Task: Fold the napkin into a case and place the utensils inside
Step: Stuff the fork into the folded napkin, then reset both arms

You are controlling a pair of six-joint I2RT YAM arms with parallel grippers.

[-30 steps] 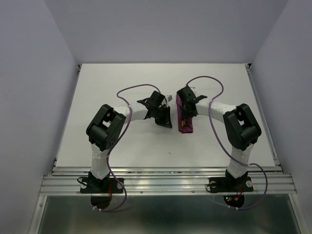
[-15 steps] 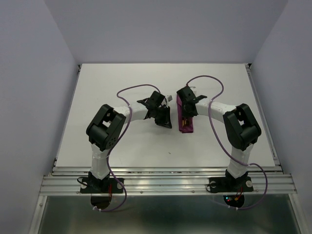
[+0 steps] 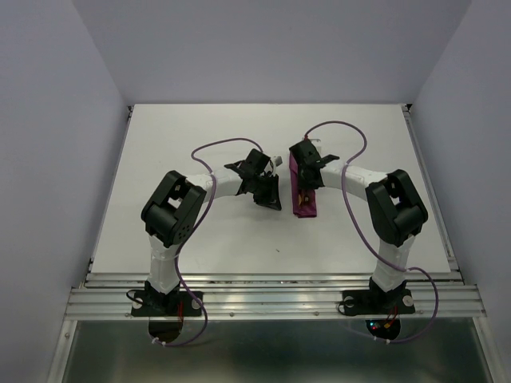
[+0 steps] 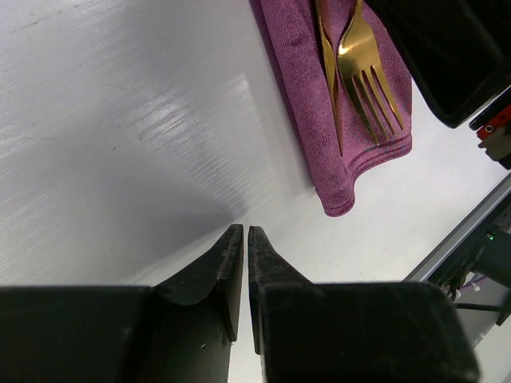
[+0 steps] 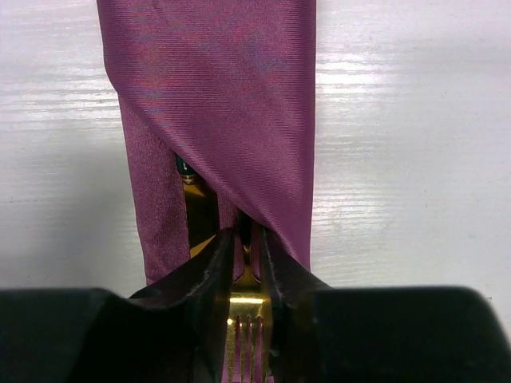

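The magenta-purple napkin lies folded as a narrow case at the table's middle, a diagonal flap across it. Two gold utensils rest on it, a fork and a knife, running under the flap. A dark handle tip shows inside the pocket. My right gripper sits over the case. Its jaws stand slightly apart on either side of the fork's neck, cloth showing in the gaps. Left of the case, my left gripper hovers over bare table, shut and holding nothing.
The white table is walled on three sides. An aluminium rail runs along the near edge, where both arm bases are bolted. Purple cables loop above each arm.
My right gripper's jaws have eased apart around the fork. Neither arm nor the case has shifted in the top view.
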